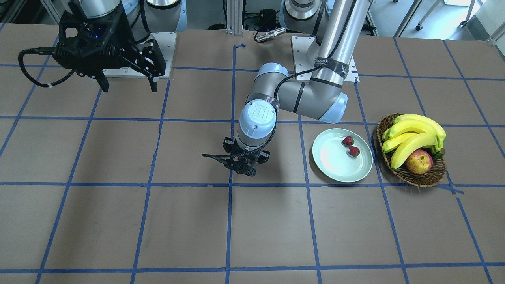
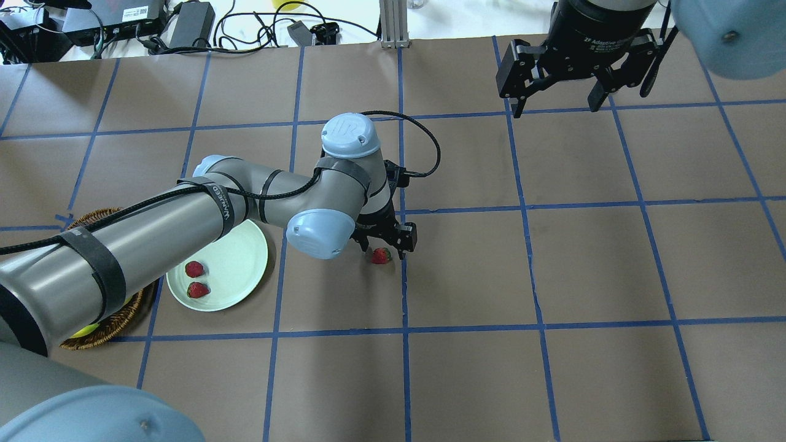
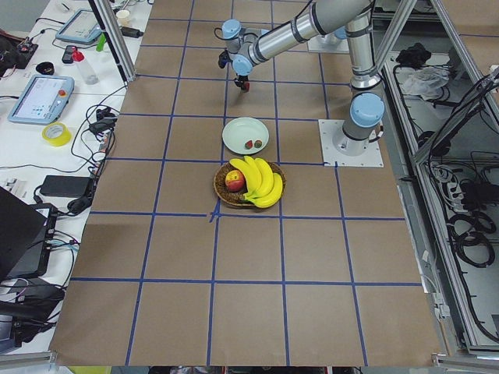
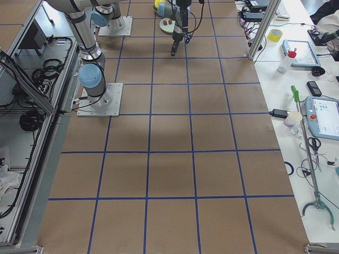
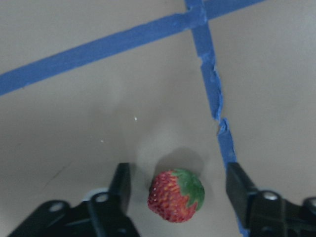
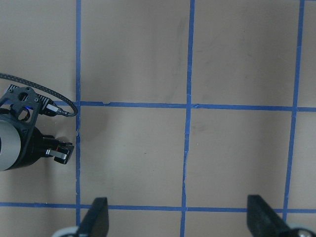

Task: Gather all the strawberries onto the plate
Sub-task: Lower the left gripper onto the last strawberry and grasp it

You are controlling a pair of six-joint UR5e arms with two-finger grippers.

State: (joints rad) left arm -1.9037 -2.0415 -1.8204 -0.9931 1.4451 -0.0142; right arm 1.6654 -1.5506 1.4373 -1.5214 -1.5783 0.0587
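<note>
Two strawberries point(image 1: 347, 141) point(image 1: 354, 151) lie inside the pale green plate point(image 1: 335, 167), also seen from overhead as strawberries point(image 2: 194, 269) point(image 2: 198, 290) on the plate point(image 2: 241, 255). A third strawberry point(image 2: 381, 255) rests on the brown table beside a blue tape line. My left gripper point(image 2: 383, 247) is low over it and open, and in the left wrist view the strawberry point(image 5: 176, 195) sits between the two fingers point(image 5: 121, 181) untouched. The front view hides this berry behind the left gripper point(image 1: 240, 167). My right gripper point(image 2: 556, 104) hangs open and empty, far off near its base.
A wicker basket point(image 1: 414, 178) with bananas point(image 1: 412, 136) and an apple point(image 1: 419, 161) stands right beside the plate, on the side away from the left gripper. Blue tape lines point(image 2: 404, 294) grid the brown table.
</note>
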